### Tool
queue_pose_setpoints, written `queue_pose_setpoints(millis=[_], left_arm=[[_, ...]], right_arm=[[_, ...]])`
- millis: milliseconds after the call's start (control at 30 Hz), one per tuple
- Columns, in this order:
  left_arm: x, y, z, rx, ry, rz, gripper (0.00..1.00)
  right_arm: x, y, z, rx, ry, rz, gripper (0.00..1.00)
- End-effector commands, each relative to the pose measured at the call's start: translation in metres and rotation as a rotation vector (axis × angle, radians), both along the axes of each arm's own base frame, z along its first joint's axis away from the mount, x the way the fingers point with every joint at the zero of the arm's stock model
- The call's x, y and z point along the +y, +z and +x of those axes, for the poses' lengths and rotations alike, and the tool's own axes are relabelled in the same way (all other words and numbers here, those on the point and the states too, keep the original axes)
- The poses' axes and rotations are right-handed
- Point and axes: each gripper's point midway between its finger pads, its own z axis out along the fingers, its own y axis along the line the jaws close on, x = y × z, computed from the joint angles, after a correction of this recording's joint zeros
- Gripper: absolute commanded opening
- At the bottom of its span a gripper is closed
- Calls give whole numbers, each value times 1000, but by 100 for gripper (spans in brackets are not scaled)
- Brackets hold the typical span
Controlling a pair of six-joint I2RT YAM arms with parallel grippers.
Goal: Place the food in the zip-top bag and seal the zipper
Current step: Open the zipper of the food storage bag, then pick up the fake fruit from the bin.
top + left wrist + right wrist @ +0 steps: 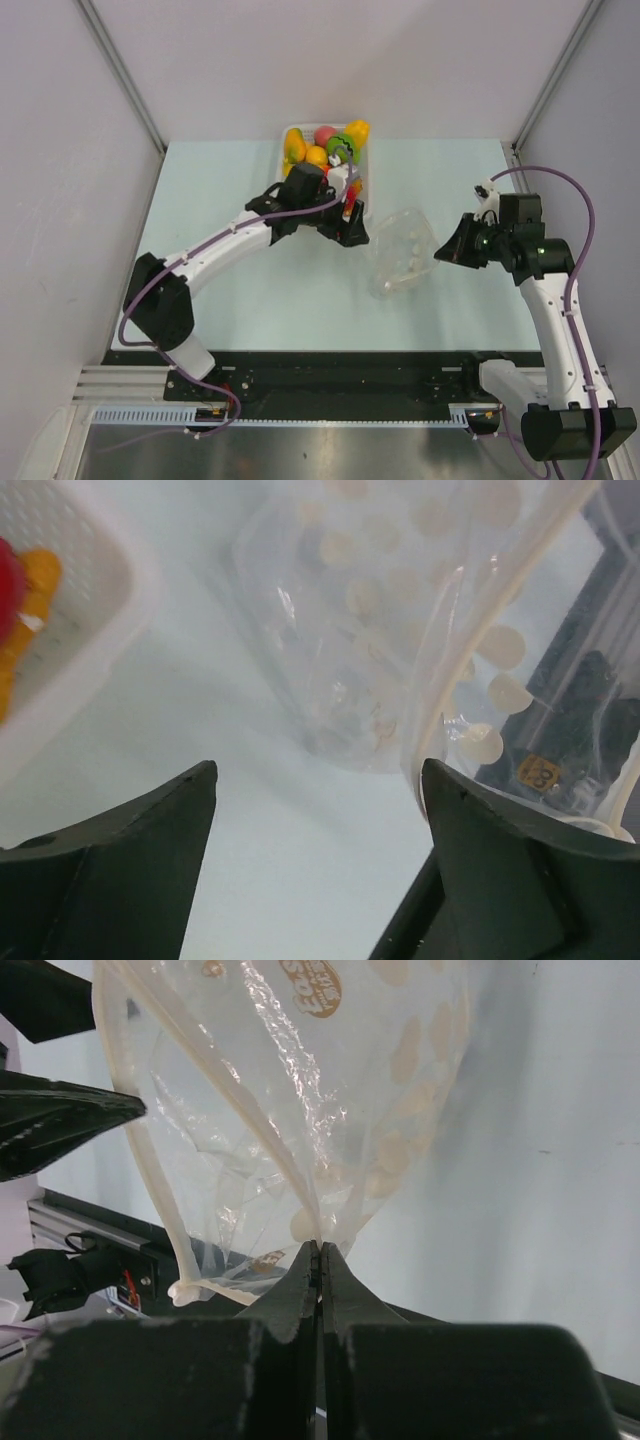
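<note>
You are working the fetching step; the small glossy toy fruits and vegetables (322, 145), red, green, yellow and orange, are all lying piled in the white slotted plastic basket (288, 132) at the far side of the pale table (250, 300), and none is showing inside the crinkly see-through zip-top bag (402, 252), which is sitting just right of the basket with its mouth lifted. Your right gripper (318, 1250) is clenched on a fold of the bag's film, holding that side up; the pale, thick zipper strip (158, 1200) is curving round the open mouth. Your left gripper (318, 780) is released, its dark fingers standing wide with nothing between them, hovering over bare table between basket and bag.

To do this well, you are probably best holding the right arm steady so the mouth is gaping toward the basket; the film is looking limp, so any slackening may let it collapse. Swing the left gripper to the basket and choose a piece lying on top of the pile; straddle it across its widest part, since the glossy skins are likely to squirt out of a shallow pinch; close gently, lift straight up, then carry it over the zipper strip without brushing it, because one left finger is sitting just beside that rim.
</note>
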Motion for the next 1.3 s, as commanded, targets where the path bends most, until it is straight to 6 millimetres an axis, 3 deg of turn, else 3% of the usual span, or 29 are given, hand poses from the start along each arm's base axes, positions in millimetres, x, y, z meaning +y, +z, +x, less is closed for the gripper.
queue_pose_setpoints(millis=[0, 67, 167, 200, 333, 500, 667, 700, 733, 900, 1267], left_arm=[[20, 108, 33, -265, 75, -178, 93], [34, 125, 47, -323, 147, -195, 98], [51, 124, 70, -382, 254, -155, 99], [55, 121, 75, -391, 274, -138, 99], [68, 103, 100, -426, 352, -51, 100], [87, 81, 133, -441, 446, 61, 100], [108, 55, 167, -446, 525, 169, 100], [107, 56, 172, -442, 520, 160, 100], [109, 41, 178, -406, 525, 173, 100], [101, 35, 193, -375, 503, 114, 100], [80, 1, 220, -305, 469, 123, 100]], right_arm=[[5, 24, 1, -22, -21, 47, 0], [4, 25, 0, -2, -37, 44, 0], [-2, 37, -3, 0, -55, 13, 0], [-3, 46, -1, -15, -61, 8, 0], [-10, 51, -9, 5, -86, -23, 0], [-13, 37, -3, 31, -108, -37, 0], [0, 20, 15, 39, -73, -4, 0], [1, 19, 17, 39, -72, 3, 0], [5, 19, 22, 33, -65, 28, 0], [16, 19, 33, 24, -46, 85, 0], [24, 20, 30, 18, -10, 125, 0]])
